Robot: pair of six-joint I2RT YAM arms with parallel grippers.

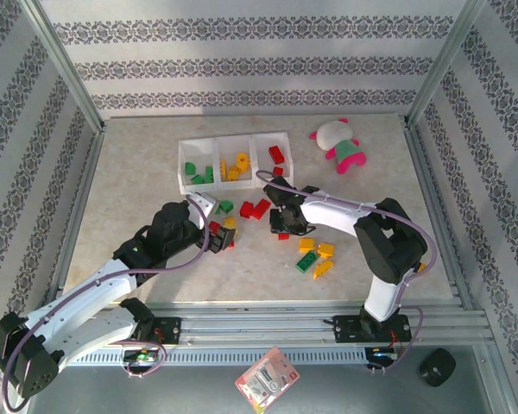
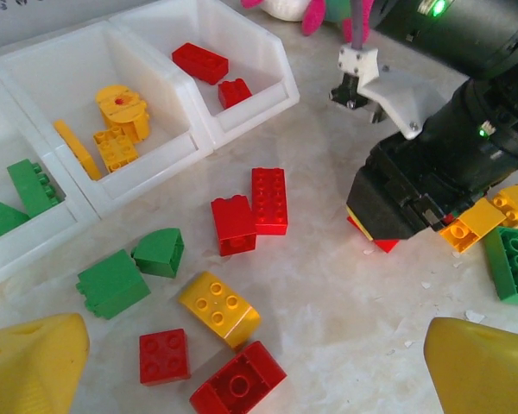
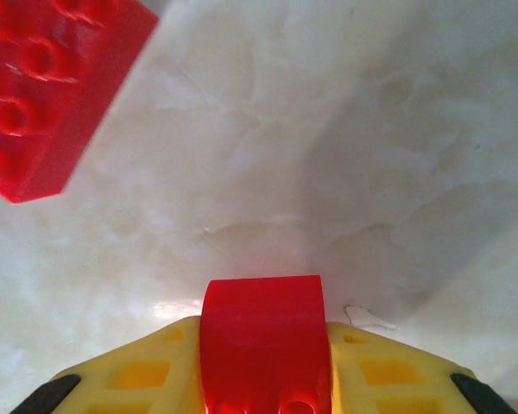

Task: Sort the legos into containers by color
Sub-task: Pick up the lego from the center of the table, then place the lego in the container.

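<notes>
Right fingers [image 3: 129, 379], yellow, are clamped on a small red brick [image 3: 263, 341] with a rounded top. The brick sits between my two fingers and touches both, low over the pale marbled desk [image 3: 345, 155]. A larger studded red brick [image 3: 43, 86] lies on the desk ahead and to the left, blurred by closeness.

My left fingers [image 2: 30, 362] stand wide apart with nothing between them, hanging above a scatter of loose legos. Below them lie a long red brick [image 2: 269, 200] touching a shorter red block [image 2: 233, 222], a green quarter-round piece [image 2: 160, 252] beside a green block [image 2: 112, 282], a yellow brick [image 2: 218, 308], and two more red ones [image 2: 164, 355] nearest the camera. To the right, my other arm's dark wrist [image 2: 414, 190] reaches down to the desk, with yellow bricks [image 2: 475, 220] and a green brick [image 2: 514, 263] just beside it.

A white tray [image 2: 250, 108] of three joined compartments sits beyond the scatter. From above, its left compartment holds green pieces [image 1: 197, 175], the middle holds yellow pieces [image 1: 235, 166], and the right holds red pieces [image 1: 277, 157]. A pink, white and green plush toy [image 1: 339, 142] lies on the desk to the right of the tray, apart from it.
</notes>
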